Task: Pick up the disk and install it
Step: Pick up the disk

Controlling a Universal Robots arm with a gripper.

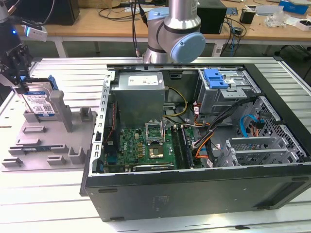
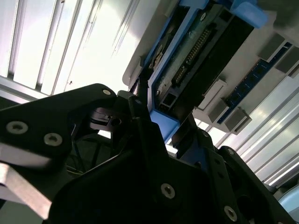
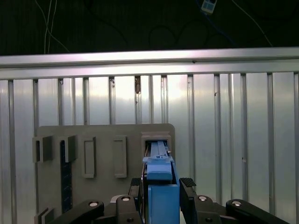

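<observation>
The disk (image 1: pixel 41 102), a flat silver-grey hard drive with a white-and-blue label in a bright blue plastic carrier, stands on edge in a slot of the pale grey plastic fixture plate (image 1: pixel 34 145) at the exterior view's left, just beside a grey upright post (image 1: pixel 59 104) of that plate. My black end effector (image 1: pixel 23 86) sits over the drive's top. In the first wrist view the blue carrier (image 3: pixel 162 198) runs straight up between my fingers (image 3: pixel 188 187), which are drawn in against its two sides, so I have hold of it while its lower edge is in the slot. The second wrist view shows the drive's connector edge (image 2: pixel 196 51) framed in blue. The fixture plate (image 3: pixel 103 135) lies flat on the ribbed aluminium surface (image 1: pixel 58 204). Towards the exterior view's right, well apart from the drive, an open black computer case (image 1: pixel 194 194) lies on that surface, with a grey metal power-supply box (image 1: pixel 141 94), a green motherboard (image 1: pixel 146 145) and a small bare blue plastic tab (image 1: pixel 216 77) on its drive cage.
</observation>
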